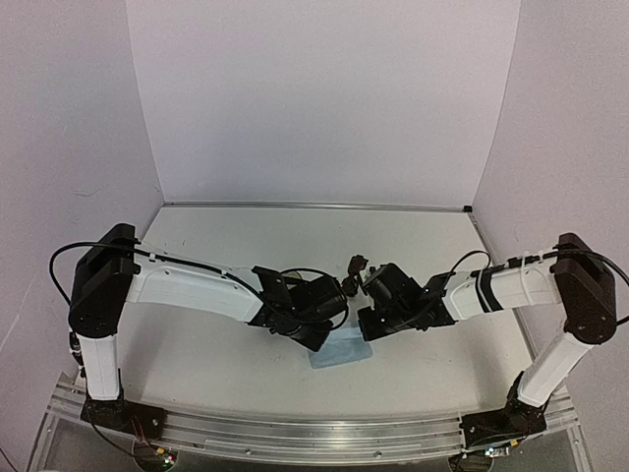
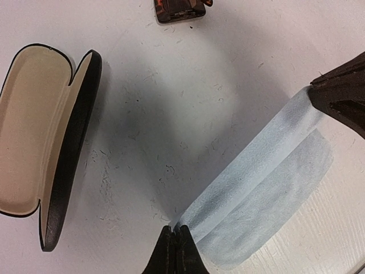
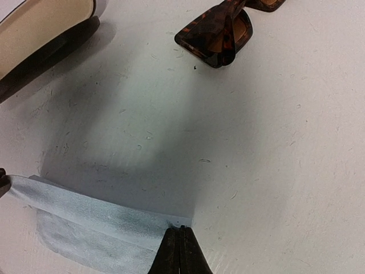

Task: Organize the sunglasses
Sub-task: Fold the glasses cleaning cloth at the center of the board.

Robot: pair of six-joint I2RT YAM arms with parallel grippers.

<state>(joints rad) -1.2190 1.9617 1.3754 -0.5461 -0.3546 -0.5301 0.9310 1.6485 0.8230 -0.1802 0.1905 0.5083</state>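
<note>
Two arms stretch the blue cloth [image 2: 268, 188] between them, the left gripper [image 2: 175, 233] and right gripper [image 3: 181, 233] each pinched tight on an opposite end. The sunglasses [image 3: 219, 37] lie folded just beyond the cloth, with the open case [image 2: 34, 131] nearby. An even, taut pull with both ends level should fold it cleanly.

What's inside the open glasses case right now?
Only tan lining shows in the upturned half of the case; the sunglasses lie outside it on the table. The other half is edge-on, its inside hidden.
</note>
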